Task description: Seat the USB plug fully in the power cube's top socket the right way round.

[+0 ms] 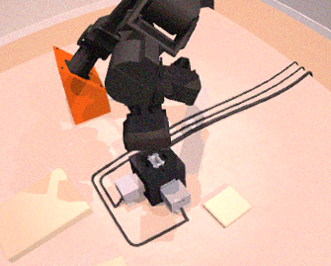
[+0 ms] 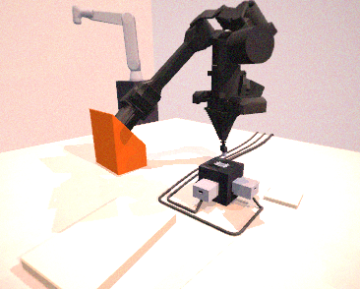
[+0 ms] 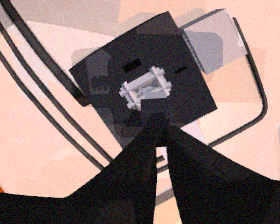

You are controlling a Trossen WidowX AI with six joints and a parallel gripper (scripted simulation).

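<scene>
gripper closed above the power cube, small dark piece at its tips

the arm reaches over the table and points its gripper (image 2: pixel 223 144) straight down, hanging just above the top of the power cube (image 2: pixel 221 179) without touching it. the jaws are drawn almost together and are clamped on something thin. from the wrist view a small dark nub sits at the very tips (image 3: pixel 158 122), and this looks like the usb plug (image 2: pixel 223 146), though it is too small and blurred to be sure of its shape or which way round it faces.

directly below the tips, on the top face of the black cube, a pale metal-looking socket (image 3: pixel 146 88) lies square with the cube's edges as the wrist camera sees it. from the top view the same socket (image 1: pixel 155 159) shows just past the end of the wrist.

two grey plugs are pushed into side faces of the cube, one (image 1: pixel 128 187) on the left and one (image 1: pixel 175 194) on the near side. dark cables (image 1: pixel 259 92) run in three lines from the far right edge towards the cube and loop round it on the table top.

an orange wedge (image 1: pixel 82 92) stands right at the arm's lower end. a small cream pad (image 1: pixel 227 206) lies near the cube's right, and a larger tan slab (image 1: pixel 36 211) lies off to the left.
</scene>
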